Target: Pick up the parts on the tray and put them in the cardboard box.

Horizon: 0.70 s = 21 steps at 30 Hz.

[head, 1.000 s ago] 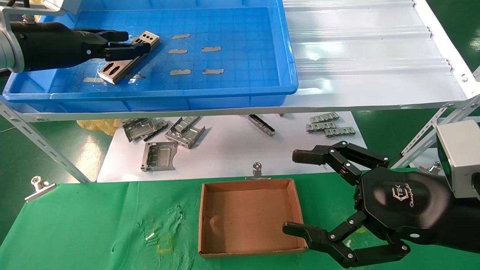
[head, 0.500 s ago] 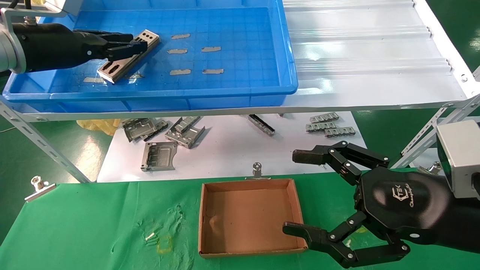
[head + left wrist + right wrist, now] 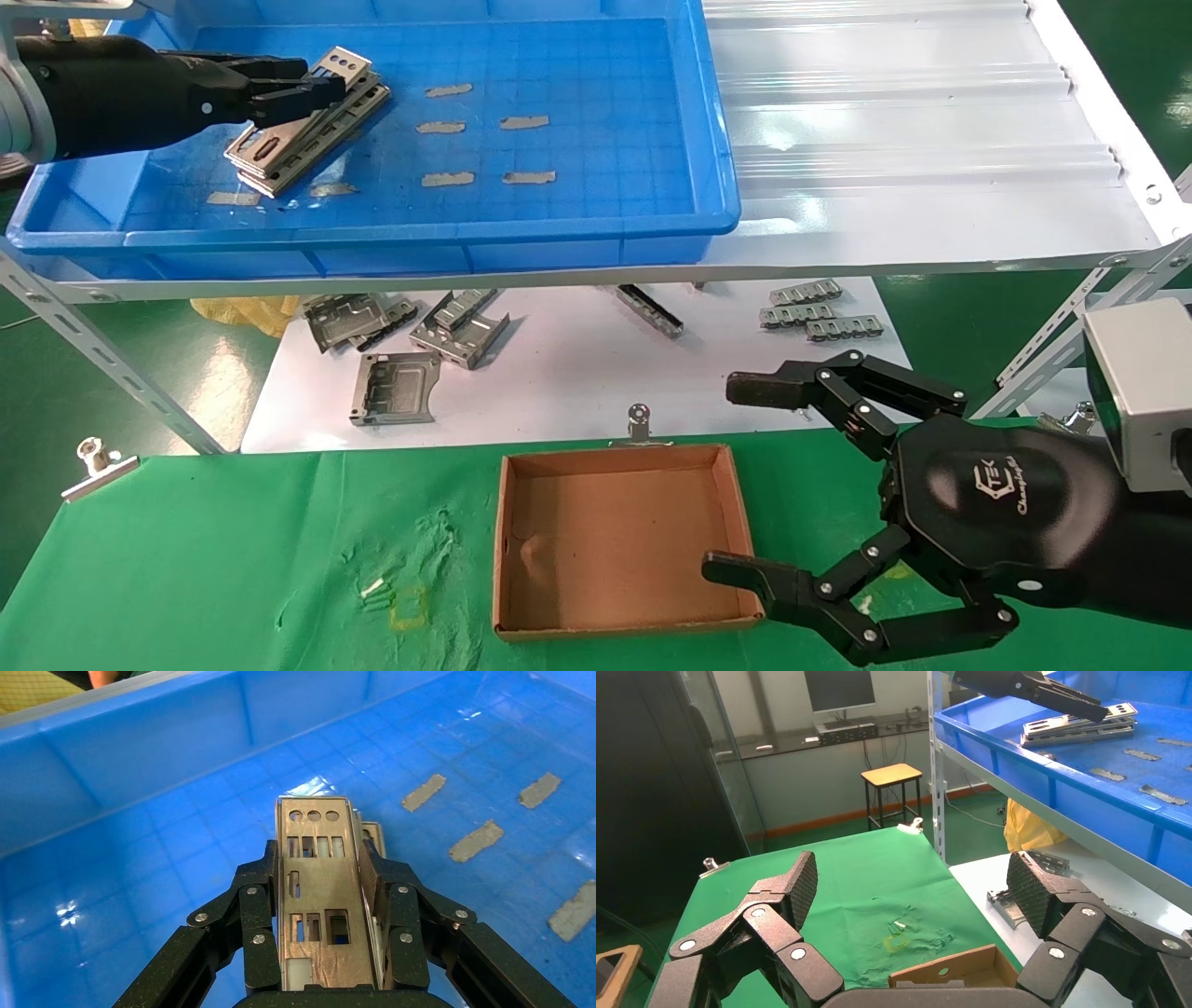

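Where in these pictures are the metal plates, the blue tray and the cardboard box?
metal plates [image 3: 314, 903]: left wrist view, face of the top plate.
blue tray [image 3: 596, 228]: head view, front rim.
cardboard box [image 3: 619, 459]: head view, far wall.

Large blue plastic tray [image 3: 559, 224] sits far left on the white corrugated shelf [image 3: 913, 140]; small brown cardboard box [image 3: 619, 540] lies near centre; silver-grey metal plates [image 3: 303, 130] at the tray's left.

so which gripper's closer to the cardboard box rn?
Right. The right gripper hangs open at the cardboard box, one finger over its near right corner. The left gripper is up in the tray, shut on the parts.
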Available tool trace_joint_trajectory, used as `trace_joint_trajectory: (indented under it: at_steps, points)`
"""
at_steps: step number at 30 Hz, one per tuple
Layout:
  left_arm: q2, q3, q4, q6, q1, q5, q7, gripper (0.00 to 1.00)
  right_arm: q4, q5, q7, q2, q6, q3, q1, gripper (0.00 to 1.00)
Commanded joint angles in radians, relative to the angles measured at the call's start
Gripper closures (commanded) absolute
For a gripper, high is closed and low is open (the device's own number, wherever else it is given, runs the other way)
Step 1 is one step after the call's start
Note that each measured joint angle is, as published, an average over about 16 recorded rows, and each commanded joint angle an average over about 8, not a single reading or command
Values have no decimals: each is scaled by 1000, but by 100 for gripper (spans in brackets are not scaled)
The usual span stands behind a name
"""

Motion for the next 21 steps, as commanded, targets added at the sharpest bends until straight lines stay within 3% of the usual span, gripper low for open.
trace_joint_trajectory:
  at_steps: [1, 13, 21]
  points:
    - [1, 0, 1, -5, -1, 0, -1, 100, 0, 0, 0, 0, 0, 0, 0, 0]
    - [-20, -15, -4, 59, -9, -21, -7, 100, 0, 0, 0, 0, 0, 0, 0, 0]
    - [-58, -32, -33, 208, -23, -47, 13, 100, 0, 0, 0, 0, 0, 0, 0, 0]
